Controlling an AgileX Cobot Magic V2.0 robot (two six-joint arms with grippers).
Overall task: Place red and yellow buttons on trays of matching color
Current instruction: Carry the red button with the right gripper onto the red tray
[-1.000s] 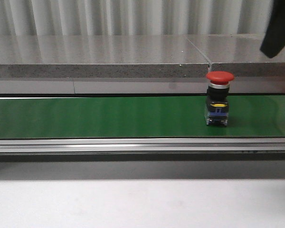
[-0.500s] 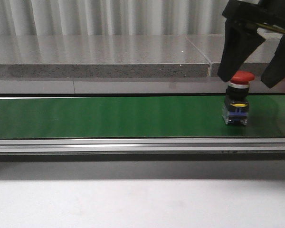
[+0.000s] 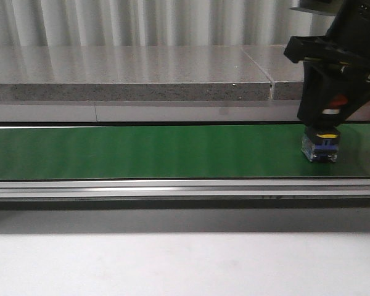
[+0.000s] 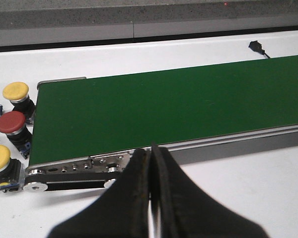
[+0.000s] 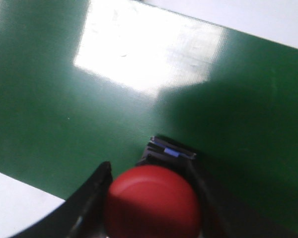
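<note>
We read this as the pick step for the red mushroom-head push button (image 3: pixel 321 139), which stands upright on the green conveyor belt (image 3: pixel 142 151) at about 3 o'clock in the front view. The right claw (image 3: pixel 325 114) is down over it, black fingers (image 5: pixel 92 198) either side of the red cap with the jaws spread about cap width; we can't tell if the pads touch, so we log it as straddling, grip unconfirmed. Next move as we judge it: once the grip is sure, lift straight up, carry to the red tray, which we see in no view. The left claw (image 4: pixel 151 198) is pinched closed on nothing, hovering over the white surface (image 4: pixel 248 198) beside the belt end, where two yellow-capped buttons (image 4: pixel 15 91) and one more red-capped button (image 4: pixel 11 123) wait.
</note>
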